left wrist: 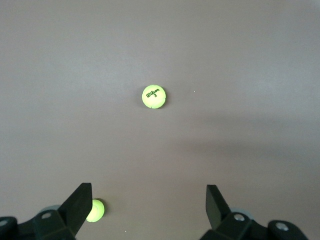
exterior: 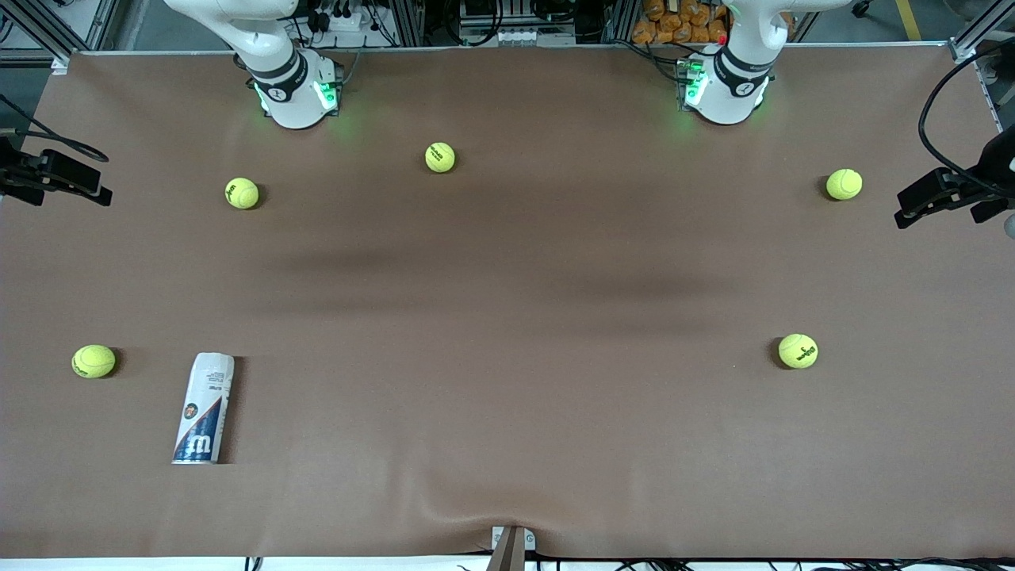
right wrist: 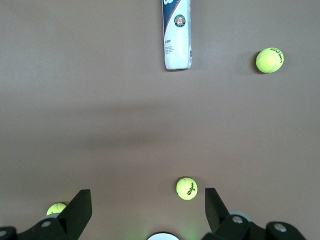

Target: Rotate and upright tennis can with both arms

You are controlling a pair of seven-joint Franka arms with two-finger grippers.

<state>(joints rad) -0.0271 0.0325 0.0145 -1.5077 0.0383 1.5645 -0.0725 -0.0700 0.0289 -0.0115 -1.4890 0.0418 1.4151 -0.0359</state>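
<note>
While both arms wait raised above their ends of the table, the brown table (exterior: 507,396) carries one tube and five loose balls. Starting at the right arm's end, a tennis ball (exterior: 93,361) rests near the edge, and just beside it, a little nearer the front camera, the tennis can (exterior: 204,408) lies flat on its side (its navy end with the white "W" points toward the front camera, its white end toward the robots' bases). Farther from the camera, close to the right arm's green-lit base (exterior: 295,91), sits a second ball (exterior: 242,193), and a third ball (exterior: 440,157) lies between the two bases. Toward the left arm's end, a fourth ball (exterior: 798,350) sits about as near the camera as the first, well apart from the can, and a fifth ball (exterior: 844,184) lies farther back, close to the left arm's base (exterior: 725,87). The right gripper (right wrist: 148,207) hangs high over the table with its fingers (right wrist: 80,210) spread wide and nothing between them; its wrist view looks down on the can (right wrist: 177,35) and three balls. The left gripper (left wrist: 149,202) is likewise high, jaws fully apart and empty, over bare table with a Wilson-marked ball (left wrist: 153,96) below it and another ball (left wrist: 95,210) partly hidden by one finger.
</note>
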